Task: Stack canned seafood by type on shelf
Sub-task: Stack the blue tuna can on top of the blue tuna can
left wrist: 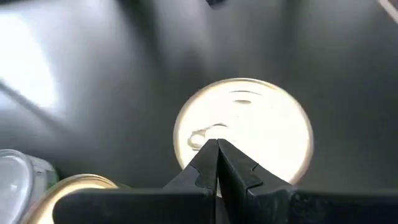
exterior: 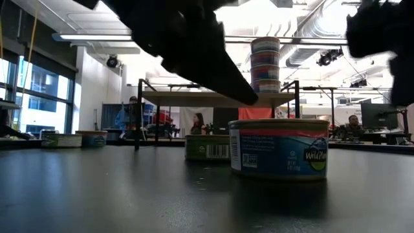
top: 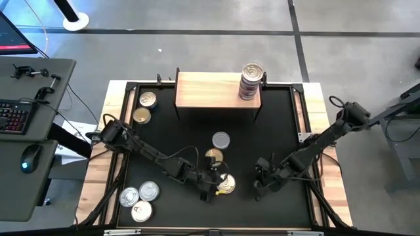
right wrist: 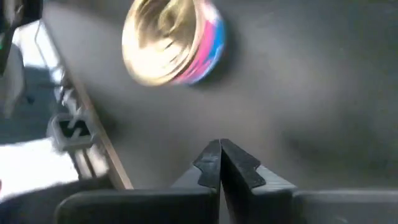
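The shelf, a pale wood top on dark legs, stands at the table's far edge and carries a stack of tins on its right end. A gold-topped tin with a blue and pink label rests on its base near the table's middle front. My left gripper is shut and hovers over this tin's lid; in the low view its fingers stand a little above the lid. My right gripper is shut, empty, over bare tabletop to the right of that tin.
Another gold-topped tin and a silver-topped one sit just behind the left gripper. Two tins stand at the far left, and three at the near left corner. Bare tabletop lies at the right.
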`<state>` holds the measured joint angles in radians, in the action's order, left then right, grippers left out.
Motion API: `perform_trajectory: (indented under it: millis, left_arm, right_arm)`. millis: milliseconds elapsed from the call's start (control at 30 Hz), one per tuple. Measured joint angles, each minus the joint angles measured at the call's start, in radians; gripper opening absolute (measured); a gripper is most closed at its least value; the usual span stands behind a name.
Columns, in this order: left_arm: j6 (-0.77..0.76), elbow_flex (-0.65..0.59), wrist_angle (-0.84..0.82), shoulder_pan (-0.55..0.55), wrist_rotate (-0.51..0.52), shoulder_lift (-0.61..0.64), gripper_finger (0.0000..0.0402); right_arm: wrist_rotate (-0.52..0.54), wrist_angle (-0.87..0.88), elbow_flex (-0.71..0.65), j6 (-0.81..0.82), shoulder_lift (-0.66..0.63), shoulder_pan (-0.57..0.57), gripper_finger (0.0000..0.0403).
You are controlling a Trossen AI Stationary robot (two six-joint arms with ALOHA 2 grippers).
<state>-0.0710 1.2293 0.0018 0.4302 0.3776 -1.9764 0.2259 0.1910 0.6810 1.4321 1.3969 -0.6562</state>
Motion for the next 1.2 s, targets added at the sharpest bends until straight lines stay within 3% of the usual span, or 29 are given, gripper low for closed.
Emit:
perform_trajectory:
  millis: [133,467,900,1200]
  left_arm:
    - [-0.017,0.002,-0.016,-0.011,-0.007,-0.018,0.0000]
    - [-0.136,0.001,-0.064,0.031,-0.007,-0.019,0.0000]
    - [-0.312,-0.058,0.026,0.047,-0.002,-0.015,0.0000]
    - [-0.346,-0.087,0.072,0.055,-0.029,-0.014,0.0000]
  right_arm:
    - [-0.020,-0.087,0.000,-0.014,0.080,0.058,0.0000]
    - [-0.096,-0.110,0.064,-0.002,0.262,0.141,0.0000]
    - [-0.097,-0.180,0.071,0.031,0.276,0.148,0.0000]
    - [-0.049,-0.296,0.070,0.052,0.276,0.152,0.0000]
